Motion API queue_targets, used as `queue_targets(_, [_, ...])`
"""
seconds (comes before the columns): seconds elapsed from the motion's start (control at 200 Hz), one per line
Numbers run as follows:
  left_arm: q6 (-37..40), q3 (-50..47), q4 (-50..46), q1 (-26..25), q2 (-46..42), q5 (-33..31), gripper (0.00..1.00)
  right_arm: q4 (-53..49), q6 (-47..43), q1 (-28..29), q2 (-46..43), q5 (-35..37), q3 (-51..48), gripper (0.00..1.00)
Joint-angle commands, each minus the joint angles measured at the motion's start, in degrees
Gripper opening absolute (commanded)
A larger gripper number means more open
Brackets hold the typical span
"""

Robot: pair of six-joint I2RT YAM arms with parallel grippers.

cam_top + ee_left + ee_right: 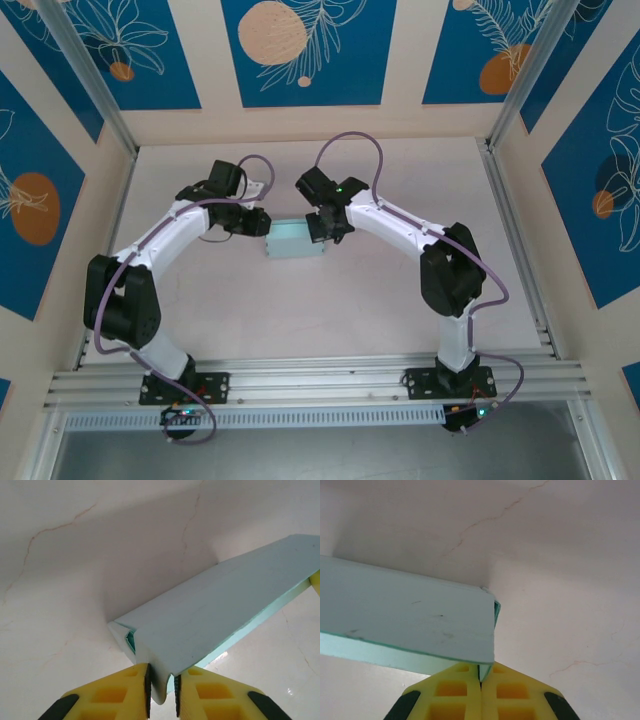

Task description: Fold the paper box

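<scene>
- Top external view: the paper box (295,241) lies as a low, mostly closed oblong at the middle of the table (300,330), with its long axis running 9 to 3 o'clock.
- The left gripper (262,224) meets the box's 9 o'clock end and the right gripper (322,230) its 3 o'clock end. Both are at the card.
- Left wrist view: an end flap (160,687) stands between the yellow fingers (115,700), which sit a little apart. Whether they press the flap or merely flank it cannot be told.
- Right wrist view: the fingers (450,695) are pressed together at the box's near corner. Whether a thin edge of card is nipped in the seam cannot be told.
- Step in hand, as judged: closing the 9 o'clock end by tucking its flap.
- To do it well, steady the 3 o'clock end against the table and guide the flap straight along the long axis. Avoid creasing the thin card or lifting the box.
- View difference: the left wrist view reveals the unclosed end with darker inner layers behind the flap, and the right wrist view shows faint scuffs on the top panel.
- The overhead view lacks that detail, but it gives the box's lie and both arms' approach.
</scene>
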Motion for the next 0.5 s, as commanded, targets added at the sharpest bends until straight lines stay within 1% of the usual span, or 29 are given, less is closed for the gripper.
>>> queue_targets(0.0, [-0.4,-1.0,-0.9,0.0,-1.5,2.6,0.2,-3.0,-0.5,0.9,3.1,-1.5,0.7,0.0])
queue_targets(0.105, [-0.7,-0.6,-1.0,0.0,-1.5,3.3,0.11,-3.1,-0.6,0.9,3.2,-1.3,1.1,0.0])
queue_targets(0.145, [-0.8,-0.3,-1.1,0.0,-1.5,3.5,0.09,-3.1,-0.7,0.9,3.1,-1.2,1.0,0.0])
queue_targets(0.26, [-1.5,0.1,-0.3,0.1,-1.8,5.7,0.09,-3.1,-0.7,0.9,3.1,-1.1,1.0,0.0])
queue_targets(0.37, [-2.9,-0.3,1.3,0.5,-1.9,8.2,0.12,-3.0,-0.7,0.9,3.3,-1.1,0.8,0.0])
queue_targets(0.495, [-5.5,-1.5,4.6,1.6,-2.2,12.2,0.12,-3.1,-0.8,0.9,3.4,-1.2,0.7,0.0])
